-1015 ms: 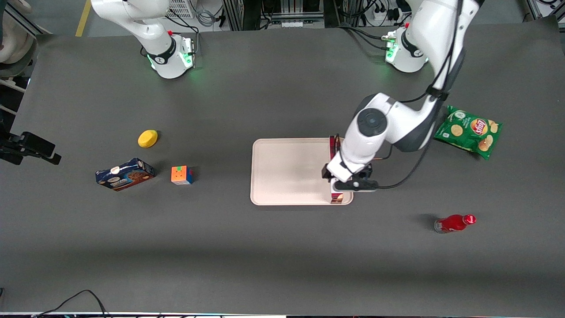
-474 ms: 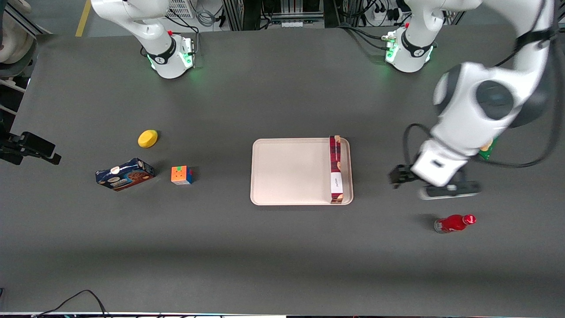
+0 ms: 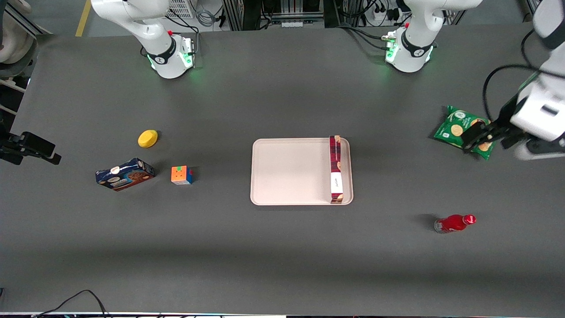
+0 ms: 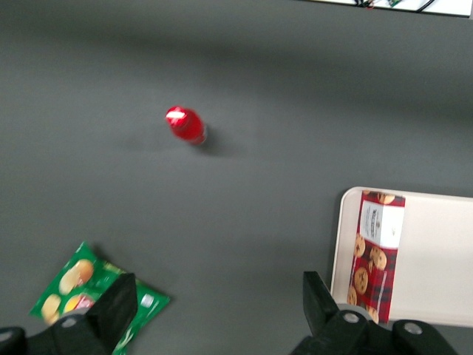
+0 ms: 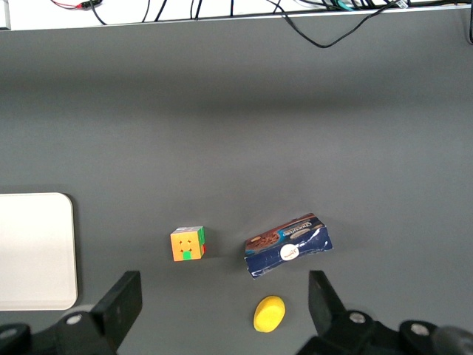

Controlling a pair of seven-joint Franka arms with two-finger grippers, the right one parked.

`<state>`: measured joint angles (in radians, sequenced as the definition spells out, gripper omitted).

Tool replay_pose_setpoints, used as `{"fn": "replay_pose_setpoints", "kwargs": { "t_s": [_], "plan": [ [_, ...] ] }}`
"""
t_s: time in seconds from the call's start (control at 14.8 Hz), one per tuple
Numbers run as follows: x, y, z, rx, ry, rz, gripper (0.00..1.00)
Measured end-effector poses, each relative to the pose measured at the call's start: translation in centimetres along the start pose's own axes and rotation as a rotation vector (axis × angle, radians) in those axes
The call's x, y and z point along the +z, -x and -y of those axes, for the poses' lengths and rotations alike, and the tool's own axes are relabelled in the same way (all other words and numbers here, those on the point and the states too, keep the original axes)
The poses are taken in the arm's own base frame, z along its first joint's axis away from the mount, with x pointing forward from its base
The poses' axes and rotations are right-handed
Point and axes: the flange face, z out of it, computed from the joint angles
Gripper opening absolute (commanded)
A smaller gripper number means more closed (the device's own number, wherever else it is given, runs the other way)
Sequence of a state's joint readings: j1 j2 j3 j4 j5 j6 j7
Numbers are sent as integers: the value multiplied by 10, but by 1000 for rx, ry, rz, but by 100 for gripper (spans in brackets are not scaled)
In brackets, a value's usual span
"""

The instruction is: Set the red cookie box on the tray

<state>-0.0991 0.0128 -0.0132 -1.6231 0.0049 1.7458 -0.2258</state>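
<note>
The red cookie box (image 3: pixel 336 170) lies flat in the tray (image 3: pixel 291 172), along the tray's rim toward the working arm's end. Its white label patch faces up, and nothing touches it. The wrist view shows the red cookie box (image 4: pixel 377 255) inside the tray (image 4: pixel 436 259) as well. My gripper (image 3: pixel 487 136) hangs high over the green chips bag (image 3: pixel 459 128), well away from the tray toward the working arm's end of the table. In the wrist view the gripper (image 4: pixel 219 303) is open, with the green chips bag reaching in by its left finger.
A red bottle (image 3: pixel 454 223) lies nearer the front camera than the chips bag. Toward the parked arm's end sit a colour cube (image 3: pixel 182 175), a blue cookie box (image 3: pixel 125 174) and a yellow object (image 3: pixel 148 138). The arm bases (image 3: pixel 408 53) stand at the table's back edge.
My gripper let go of the red cookie box, which stays in the tray. The arm rose and swung away toward the working arm's end, ending above the chips bag.
</note>
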Motion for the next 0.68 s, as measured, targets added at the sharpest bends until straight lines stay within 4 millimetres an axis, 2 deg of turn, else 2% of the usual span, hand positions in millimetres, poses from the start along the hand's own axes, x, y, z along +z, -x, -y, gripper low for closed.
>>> {"fn": "replay_pose_setpoints", "kwargs": {
  "t_s": [0.2, 0.34, 0.47, 0.68],
  "plan": [
    [-31, 16, 18, 6, -3, -5, 100],
    [-44, 22, 27, 33, -4, -18, 100],
    [-46, 23, 32, 46, -5, -22, 100],
    [-40, 20, 39, 69, -12, -17, 100]
  ]
}}
